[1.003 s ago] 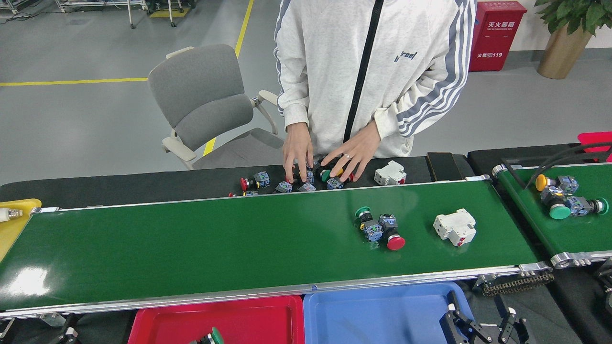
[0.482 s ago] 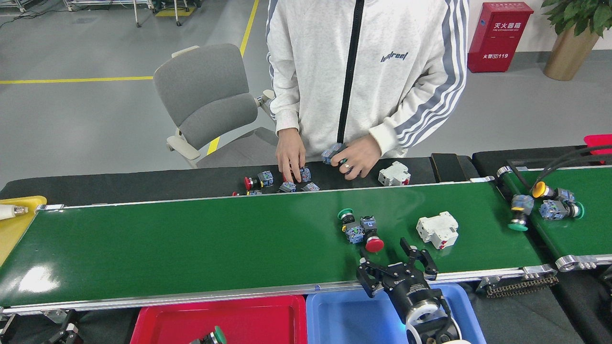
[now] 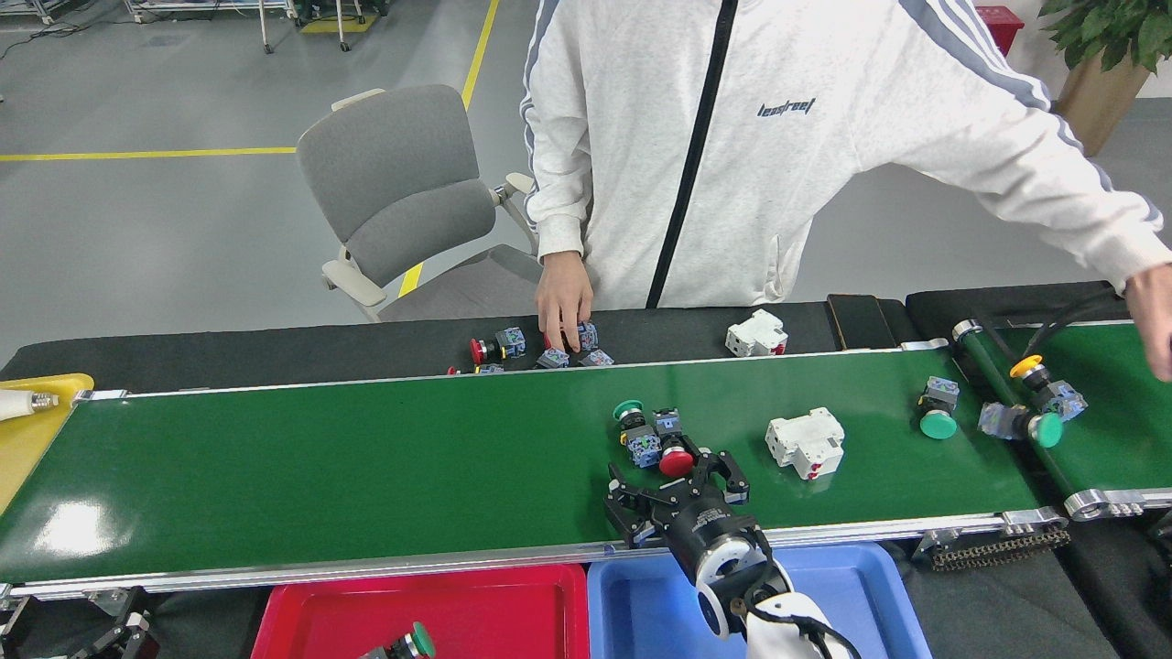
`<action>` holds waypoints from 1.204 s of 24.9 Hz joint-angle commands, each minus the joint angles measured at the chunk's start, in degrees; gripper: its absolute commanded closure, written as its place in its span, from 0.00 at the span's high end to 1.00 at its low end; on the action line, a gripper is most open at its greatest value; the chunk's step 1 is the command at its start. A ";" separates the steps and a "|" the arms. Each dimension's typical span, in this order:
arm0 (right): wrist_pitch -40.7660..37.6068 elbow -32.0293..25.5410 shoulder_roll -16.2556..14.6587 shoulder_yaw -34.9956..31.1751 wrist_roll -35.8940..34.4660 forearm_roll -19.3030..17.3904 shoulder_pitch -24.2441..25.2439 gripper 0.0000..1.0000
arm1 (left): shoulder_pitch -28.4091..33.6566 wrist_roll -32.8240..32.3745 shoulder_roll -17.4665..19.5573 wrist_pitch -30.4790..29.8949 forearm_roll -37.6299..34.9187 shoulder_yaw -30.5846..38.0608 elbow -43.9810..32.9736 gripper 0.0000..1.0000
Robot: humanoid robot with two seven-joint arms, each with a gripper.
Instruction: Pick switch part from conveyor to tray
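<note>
Your right claw [image 3: 676, 483] hangs over the near edge of the conveyor [image 3: 366, 467], fingers spread wide, nothing held. Just beyond its tips lies a pair of switch parts: the red-capped one [image 3: 675, 455] nearest, between the fingers' line, and the green-capped one [image 3: 634, 426] touching it, further out and left. A white breaker [image 3: 806, 443] sits to the claw's right on the belt; another green-capped switch [image 3: 938, 409] lies further right. The blue tray [image 3: 641, 604] is under the wrist, the red tray [image 3: 412, 609] to its left. Your left claw is partly in sight at the lower left. A person [image 3: 732, 137] stands across the belt, one hand [image 3: 564, 311] on the spare parts.
</note>
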 commanded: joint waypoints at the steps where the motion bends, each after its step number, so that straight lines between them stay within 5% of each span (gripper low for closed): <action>1: 0.42 1.63 0.41 0.58 -0.13 -0.24 -2.31 0.98 | -0.62 0.43 0.78 -0.09 -0.14 0.26 -0.06 1.00; 2: 0.33 2.25 0.41 1.02 -0.13 -0.15 -2.57 0.94 | -1.32 0.51 0.78 -0.09 -0.14 0.17 0.47 1.00; 5: -0.28 2.77 0.41 2.78 -0.04 -0.15 -3.19 0.43 | -2.91 0.43 0.87 -0.09 -0.23 -0.89 2.49 1.00; 8: -1.07 2.69 0.41 3.22 -0.13 -0.24 -3.28 0.04 | -3.08 0.43 0.87 -0.09 -0.32 -2.21 2.32 1.00; 13: -1.25 0.40 0.15 3.39 -0.57 -0.15 -2.48 0.01 | -2.38 0.51 0.78 -0.18 -0.23 -2.56 1.79 1.00; 15: -1.77 -4.78 -0.12 3.75 -0.57 0.02 0.42 0.01 | -2.20 0.43 0.78 -0.27 -0.23 -2.56 0.82 1.00; 17: -7.31 -12.96 -0.91 6.30 -0.48 0.02 4.90 0.02 | -2.29 0.51 0.69 -0.36 -0.23 -2.56 0.91 1.00; 19: -16.72 -21.84 -3.37 6.82 -0.57 -0.06 10.79 0.17 | -2.29 0.51 0.78 -0.36 -0.05 -2.56 0.56 1.00; 20: -21.37 -25.79 -4.60 6.82 -0.57 -0.06 14.21 0.32 | -2.11 0.51 0.78 -0.36 -0.05 -2.56 0.21 1.00; 22: -28.41 -30.27 -6.00 7.17 -0.57 0.02 19.93 0.91 | -2.03 0.51 0.69 -0.36 -0.05 -2.47 0.03 1.00; 23: -32.18 -31.50 -6.00 7.44 -0.48 0.20 22.65 1.00 | -2.11 0.95 0.78 -0.36 -0.14 -2.56 0.47 1.00; 26: -33.59 -31.94 -4.51 7.97 -0.31 0.29 23.71 1.00 | -2.11 0.95 0.78 -0.44 -0.05 -2.56 0.21 1.00; 30: -23.84 -32.29 -4.16 7.35 -0.13 0.20 22.83 1.00 | -1.94 0.95 0.69 -2.38 0.03 -2.38 0.03 1.00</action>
